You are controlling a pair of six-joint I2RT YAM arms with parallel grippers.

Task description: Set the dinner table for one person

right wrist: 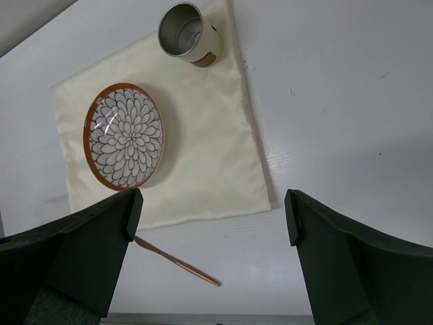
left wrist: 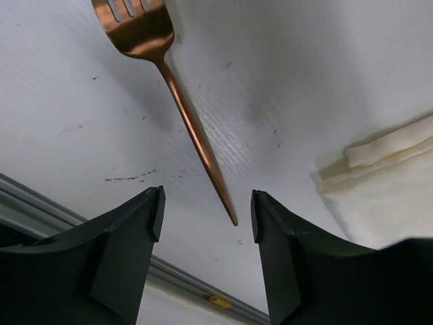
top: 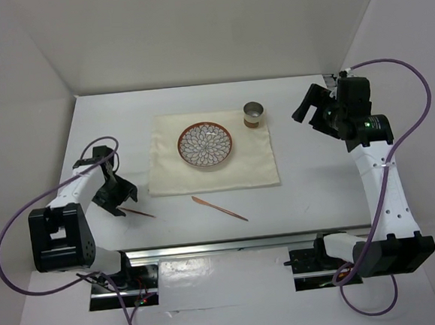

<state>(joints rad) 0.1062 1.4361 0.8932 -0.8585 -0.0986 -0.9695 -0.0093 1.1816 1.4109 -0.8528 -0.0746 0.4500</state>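
Top external view shows the white tabletop (top: 310,193) spanning the scene, with a metal rail (top: 224,245) along its near edge. A cream placemat (top: 173,173) lies at its middle, carrying a flower-patterned plate (top: 205,145) and, at the far right corner, a metal cup (top: 254,114). A slim copper utensil (top: 220,208) lies on the bare tabletop just near of the placemat. The left gripper (top: 117,194) hangs low at the left, beside the placemat's near left corner. In the left wrist view its fingers are spread, and the handle end of a copper fork (left wrist: 189,128) lies between them, touching neither. The right gripper (top: 305,109) sits right of the cup, its fingers wide apart and holding nothing.
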